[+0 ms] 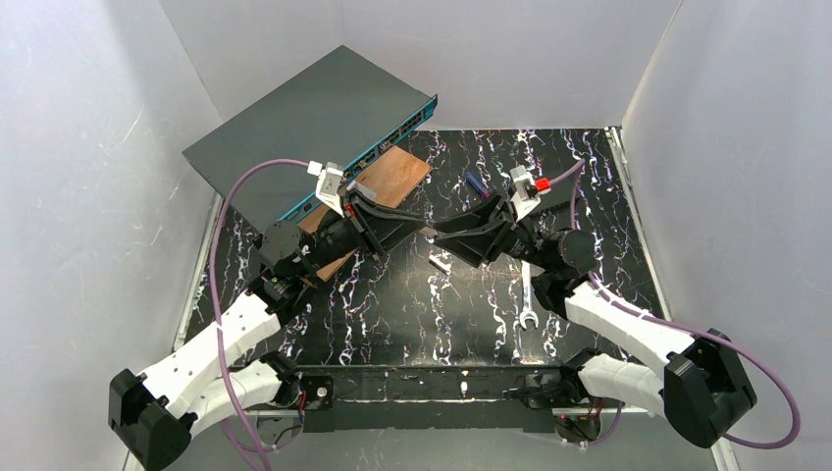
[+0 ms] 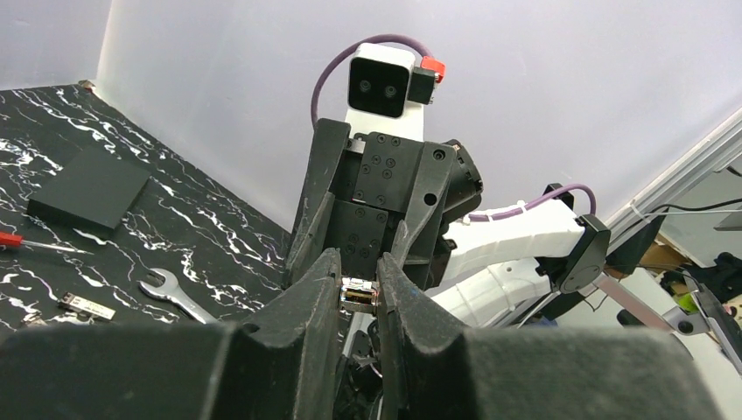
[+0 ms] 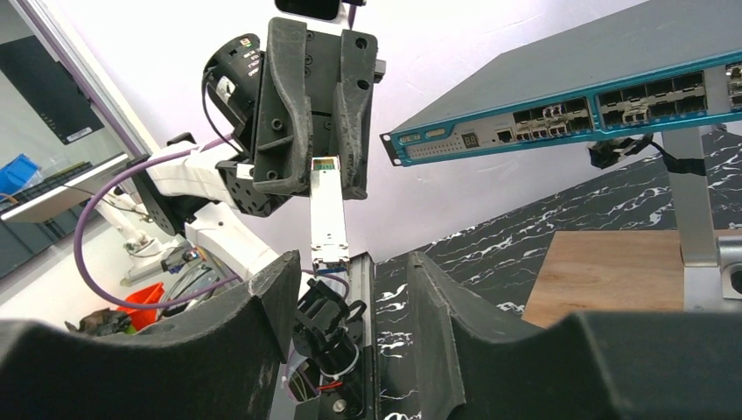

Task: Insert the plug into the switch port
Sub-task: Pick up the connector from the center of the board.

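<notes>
The switch (image 1: 314, 113) is a flat dark grey box, raised and tilted at the back left, with its teal port edge (image 1: 378, 152) facing the table's middle. It also shows in the right wrist view (image 3: 612, 70). My left gripper (image 1: 417, 229) is shut on the plug (image 3: 328, 214), a slim silver module. The left wrist view shows the plug's metal end (image 2: 359, 295) between the fingers. My right gripper (image 1: 443, 235) faces the left one tip to tip over the table's middle. In its own view the right gripper (image 3: 354, 280) is open, with the plug's free end at its fingertips.
A wooden board (image 1: 392, 177) lies under the switch, and a metal stand (image 3: 696, 210) props it up. A wrench (image 1: 527, 299), a second small module (image 1: 441, 262), a blue-handled screwdriver (image 1: 475, 182) and a small black square box (image 2: 87, 188) lie on the marbled table.
</notes>
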### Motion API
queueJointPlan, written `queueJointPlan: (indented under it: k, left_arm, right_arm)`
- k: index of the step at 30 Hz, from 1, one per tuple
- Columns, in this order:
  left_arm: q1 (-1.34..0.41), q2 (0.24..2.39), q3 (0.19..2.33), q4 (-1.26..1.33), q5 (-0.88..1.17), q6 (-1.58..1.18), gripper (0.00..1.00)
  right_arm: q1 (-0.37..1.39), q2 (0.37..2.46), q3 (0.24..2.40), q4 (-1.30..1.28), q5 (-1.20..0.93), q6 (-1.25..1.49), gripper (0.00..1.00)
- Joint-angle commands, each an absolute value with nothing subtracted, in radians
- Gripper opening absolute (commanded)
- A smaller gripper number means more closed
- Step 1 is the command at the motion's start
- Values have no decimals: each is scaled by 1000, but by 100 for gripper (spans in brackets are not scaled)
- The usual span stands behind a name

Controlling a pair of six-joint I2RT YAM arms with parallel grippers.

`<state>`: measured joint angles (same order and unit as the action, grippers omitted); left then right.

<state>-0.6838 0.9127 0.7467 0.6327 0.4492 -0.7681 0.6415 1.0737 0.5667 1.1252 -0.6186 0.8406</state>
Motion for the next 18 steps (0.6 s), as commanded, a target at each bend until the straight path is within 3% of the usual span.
queueJointPlan:
  k: [1,18]
  left_arm:
    - [-687,921,746,711,478,-784,0]
    - [-693,933,742,723,489,-796,0]
  right_arm:
    - [637,1078,609,1237,-636,864,54]
    - [637,1106,602,1311,-637,900,31]
